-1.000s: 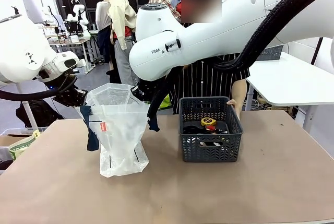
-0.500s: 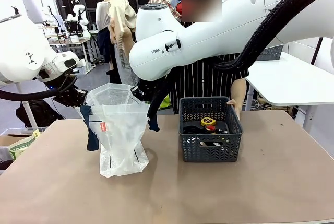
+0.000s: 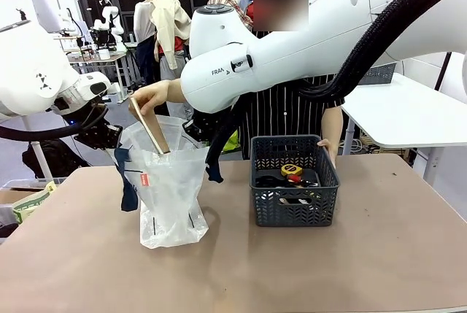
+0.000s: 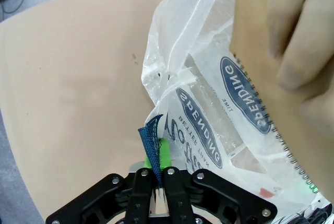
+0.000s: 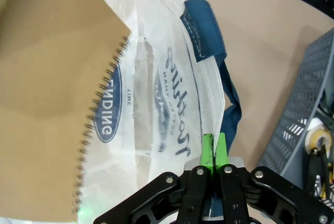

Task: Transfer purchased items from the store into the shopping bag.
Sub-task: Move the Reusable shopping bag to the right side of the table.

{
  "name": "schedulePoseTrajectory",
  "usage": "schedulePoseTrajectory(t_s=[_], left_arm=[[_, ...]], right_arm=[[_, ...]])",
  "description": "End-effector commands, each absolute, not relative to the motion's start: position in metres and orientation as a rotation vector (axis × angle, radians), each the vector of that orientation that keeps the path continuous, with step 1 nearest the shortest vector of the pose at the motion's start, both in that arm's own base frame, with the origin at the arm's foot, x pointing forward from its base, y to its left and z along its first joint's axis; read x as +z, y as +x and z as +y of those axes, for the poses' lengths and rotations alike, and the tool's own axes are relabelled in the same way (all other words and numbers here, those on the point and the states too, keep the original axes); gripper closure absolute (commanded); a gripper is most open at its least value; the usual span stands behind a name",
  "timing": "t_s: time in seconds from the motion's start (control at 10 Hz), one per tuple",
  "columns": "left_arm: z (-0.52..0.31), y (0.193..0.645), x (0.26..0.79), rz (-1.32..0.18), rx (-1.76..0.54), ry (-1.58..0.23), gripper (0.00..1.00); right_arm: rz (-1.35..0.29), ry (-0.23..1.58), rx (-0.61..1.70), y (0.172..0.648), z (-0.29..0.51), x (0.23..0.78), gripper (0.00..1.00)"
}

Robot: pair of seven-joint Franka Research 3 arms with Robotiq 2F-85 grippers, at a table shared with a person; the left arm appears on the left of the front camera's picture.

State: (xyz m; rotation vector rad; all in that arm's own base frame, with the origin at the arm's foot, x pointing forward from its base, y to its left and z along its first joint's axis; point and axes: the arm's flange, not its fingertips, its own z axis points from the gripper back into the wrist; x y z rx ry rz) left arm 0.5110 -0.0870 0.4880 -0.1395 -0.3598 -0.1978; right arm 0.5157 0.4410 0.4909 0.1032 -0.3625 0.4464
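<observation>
L: left gripper pinching shopping bag handle | R: right gripper pinching opposite rim | bag upright on tabletop, beside basket | person's hand holds notebook tilted in mouth | risk: spiral snags film, pulling rim free

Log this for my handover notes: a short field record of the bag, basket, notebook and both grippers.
shopping bag: upright, mouth held open
left gripper: jaws shut on the bag's navy handle
right gripper: jaws shut on the bag's rim
notebook: brown, spiral-bound, tilted, lower end in the bag's mouth
person's hand: holding the notebook's top
basket: right of the bag, items inside
</observation>
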Motion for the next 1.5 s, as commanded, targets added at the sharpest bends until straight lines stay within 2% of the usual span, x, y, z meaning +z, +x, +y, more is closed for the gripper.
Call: schedulePoseTrajectory(t_s=[0.0,1.4], left_arm=[[-0.085,0.5077,0.49,-0.362,-0.182,-0.125,1.0],[-0.085,0.5077,0.49,-0.362,-0.182,-0.125,1.0]], right_arm=[[-0.367,0.1,0.426,0.5161,0.4403,0.4915,1.0],[-0.367,0.1,0.426,0.5161,0.4403,0.4915,1.0]])
